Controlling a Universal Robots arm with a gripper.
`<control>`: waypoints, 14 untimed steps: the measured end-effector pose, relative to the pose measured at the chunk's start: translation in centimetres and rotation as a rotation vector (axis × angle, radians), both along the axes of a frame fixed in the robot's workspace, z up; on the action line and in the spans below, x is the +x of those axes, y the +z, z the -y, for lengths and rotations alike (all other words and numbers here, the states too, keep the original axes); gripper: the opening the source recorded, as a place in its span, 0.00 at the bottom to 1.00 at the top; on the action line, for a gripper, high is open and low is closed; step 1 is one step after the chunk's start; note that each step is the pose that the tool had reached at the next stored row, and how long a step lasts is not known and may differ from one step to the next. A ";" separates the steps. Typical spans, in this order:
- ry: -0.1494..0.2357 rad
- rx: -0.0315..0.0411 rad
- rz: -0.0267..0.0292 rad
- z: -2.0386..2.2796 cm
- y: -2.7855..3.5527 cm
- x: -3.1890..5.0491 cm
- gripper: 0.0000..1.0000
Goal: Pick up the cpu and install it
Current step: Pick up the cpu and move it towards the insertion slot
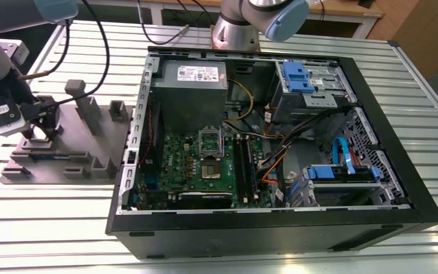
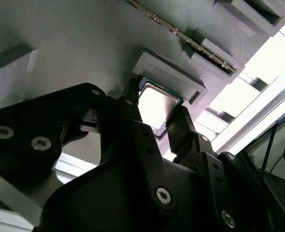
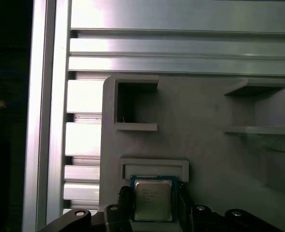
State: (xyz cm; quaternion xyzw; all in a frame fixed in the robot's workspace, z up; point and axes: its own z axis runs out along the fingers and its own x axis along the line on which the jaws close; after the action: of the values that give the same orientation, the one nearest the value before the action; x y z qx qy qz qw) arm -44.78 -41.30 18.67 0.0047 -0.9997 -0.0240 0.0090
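Note:
The cpu (image 3: pixel 153 199) is a small square chip with a silvery top and a thin blue-green rim. It lies against a raised ledge of the grey holder block (image 3: pixel 210 145). In both wrist views my gripper (image 3: pixel 153 205) has one black finger against each side of the cpu (image 2: pixel 155 104), shut on it. In the exterior view the gripper (image 1: pixel 40 134) is low over the grey holder block (image 1: pixel 74 142) at the exterior view's left. The motherboard's socket (image 1: pixel 210 168) stands open inside the computer case (image 1: pixel 280 222), its bracket raised.
The holder block has several upright posts (image 1: pixel 89 111) and pockets (image 3: pixel 135 104) around the gripper. A long memory stick (image 2: pixel 181 36) stands in the block. A grey power supply (image 1: pixel 192 85), drive cages (image 1: pixel 307 80) and cables (image 1: pixel 341 154) fill the case. A second arm's base (image 1: pixel 238 31) stands behind it.

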 end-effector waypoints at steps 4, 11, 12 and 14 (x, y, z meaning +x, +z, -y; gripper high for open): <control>0.000 0.0000 0.0000 0.00 0.56 0.00 0.47; 0.000 0.0000 0.0001 0.00 1.75 0.00 0.47; 0.000 0.0000 0.0001 0.00 1.90 0.00 0.47; 0.000 0.0001 0.0001 0.00 2.08 0.01 0.47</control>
State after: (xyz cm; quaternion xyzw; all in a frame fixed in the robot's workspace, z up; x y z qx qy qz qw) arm -44.77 -41.30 20.75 0.0047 -0.9997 -0.0241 0.0089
